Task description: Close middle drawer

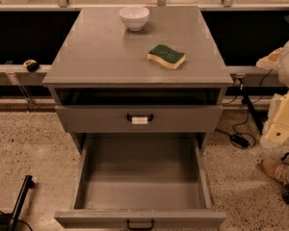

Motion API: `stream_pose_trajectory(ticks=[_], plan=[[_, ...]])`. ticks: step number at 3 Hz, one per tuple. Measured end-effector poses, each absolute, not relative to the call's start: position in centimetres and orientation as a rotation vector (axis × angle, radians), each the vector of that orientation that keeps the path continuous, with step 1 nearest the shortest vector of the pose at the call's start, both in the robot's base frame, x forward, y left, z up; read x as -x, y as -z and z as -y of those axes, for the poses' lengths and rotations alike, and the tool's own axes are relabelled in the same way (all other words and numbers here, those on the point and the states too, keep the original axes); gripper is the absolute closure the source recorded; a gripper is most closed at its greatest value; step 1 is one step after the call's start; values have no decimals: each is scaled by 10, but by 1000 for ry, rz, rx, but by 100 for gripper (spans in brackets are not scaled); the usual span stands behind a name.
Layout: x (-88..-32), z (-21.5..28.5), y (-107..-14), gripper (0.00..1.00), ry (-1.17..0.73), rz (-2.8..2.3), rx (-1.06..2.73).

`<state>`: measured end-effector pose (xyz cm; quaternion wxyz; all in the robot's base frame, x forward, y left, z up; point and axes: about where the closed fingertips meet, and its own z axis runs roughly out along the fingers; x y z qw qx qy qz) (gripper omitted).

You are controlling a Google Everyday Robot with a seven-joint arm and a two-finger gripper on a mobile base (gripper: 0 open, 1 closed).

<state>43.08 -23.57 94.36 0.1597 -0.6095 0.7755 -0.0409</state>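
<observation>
The middle drawer (140,177) is pulled far out toward the camera. Its deep grey box is empty, and its flat front with a small dark loop handle (140,224) lies at the bottom edge of the view. Above it, the drawer with a white tag on its handle (139,118) stands slightly out from the grey cabinet (111,57). My gripper (279,124) shows as cream-coloured arm parts at the right edge. It is to the right of the cabinet, apart from both drawers and touching nothing.
A white bowl (134,17) and a green and yellow sponge (166,56) sit on the cabinet top. Cables and a power adapter (240,140) lie on the speckled floor at the right, near a shoe (274,170). A black pole (21,196) leans at lower left.
</observation>
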Motion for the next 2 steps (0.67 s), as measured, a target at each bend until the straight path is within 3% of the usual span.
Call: stream_pose_trajectory(ticks=[2], plan=[[-415, 235, -812, 0, -155, -2087, 1746]])
